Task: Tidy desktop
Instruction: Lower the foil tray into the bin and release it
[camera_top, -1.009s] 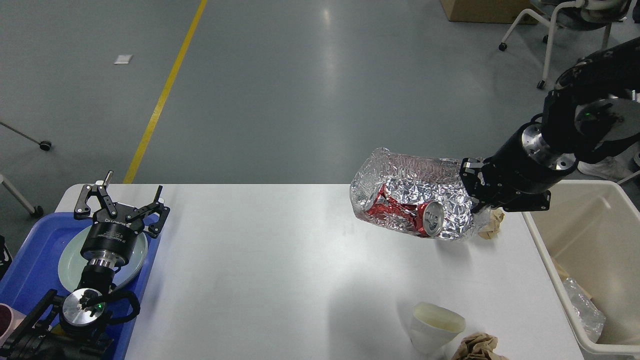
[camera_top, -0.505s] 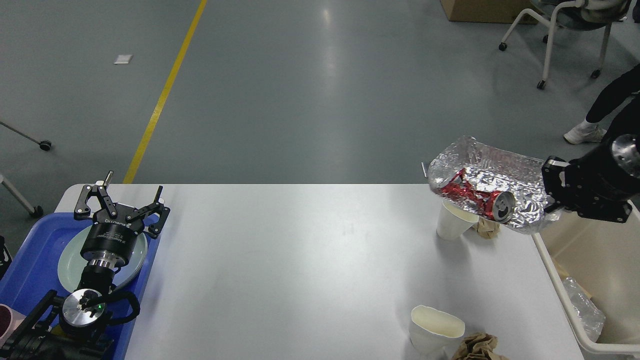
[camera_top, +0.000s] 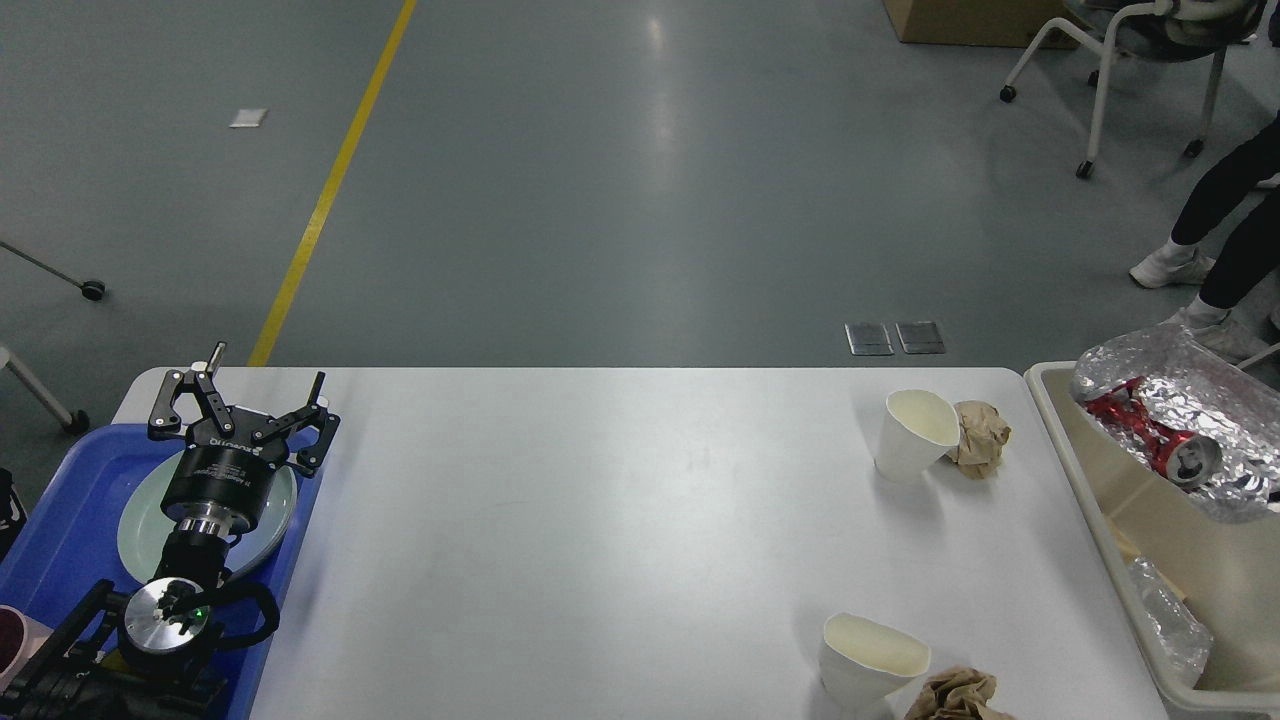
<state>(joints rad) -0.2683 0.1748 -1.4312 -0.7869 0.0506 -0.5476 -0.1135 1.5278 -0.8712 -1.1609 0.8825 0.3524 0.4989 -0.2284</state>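
The white desktop (camera_top: 600, 520) carries two white paper cups (camera_top: 915, 432) (camera_top: 870, 660). A ball of crumpled brown paper lies beside each (camera_top: 978, 438) (camera_top: 955, 695). My left gripper (camera_top: 248, 388) is open and empty, hovering over a pale green plate (camera_top: 138, 520) in the blue tray (camera_top: 60, 530). A foil tray (camera_top: 1200, 395) holding a crushed red can (camera_top: 1150, 435) hangs tilted over the cream bin (camera_top: 1095, 500) at the right edge. My right gripper is out of view, so what holds the foil tray is hidden.
Crumpled clear plastic (camera_top: 1165, 615) lies inside the bin. A dark red cup (camera_top: 10, 640) sits at the blue tray's near left corner. A person's legs (camera_top: 1215, 210) and an office chair (camera_top: 1120, 50) stand beyond the table at the right.
The foil tray with the can has moved right, from above the table's far right to over the bin. My right arm has left the view. A cup it hid now shows. The left arm is still.
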